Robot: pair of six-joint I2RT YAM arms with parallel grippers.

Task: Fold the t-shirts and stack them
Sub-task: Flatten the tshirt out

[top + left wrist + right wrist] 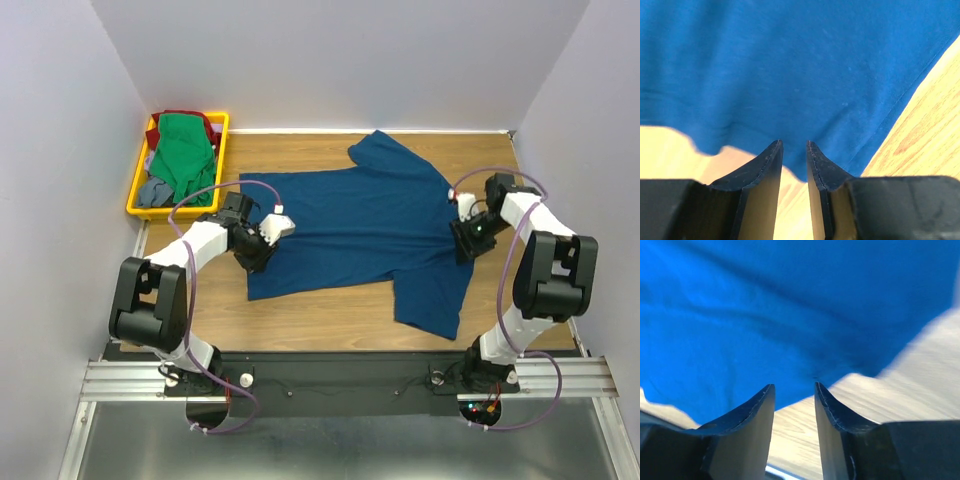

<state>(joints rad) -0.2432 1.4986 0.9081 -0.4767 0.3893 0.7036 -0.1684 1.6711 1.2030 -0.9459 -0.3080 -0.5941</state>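
A large dark blue t-shirt (360, 220) lies spread flat on the wooden table, plain side up, collar to the right. My left gripper (257, 256) is open at the shirt's left hem corner; in the left wrist view the blue cloth (790, 70) lies just past the open gripper (792, 145). My right gripper (462, 243) is open at the shirt's right edge near the collar; in the right wrist view the cloth (765, 315) lies just ahead of the open gripper (794, 387). Green (183, 152), dark red (185, 116) and grey-blue (155, 190) shirts lie heaped in a tray.
The yellow plastic tray (136, 186) stands at the back left of the table. Bare wood (320, 310) shows in front of the shirt. Pale grey walls close in the table on the left, back and right.
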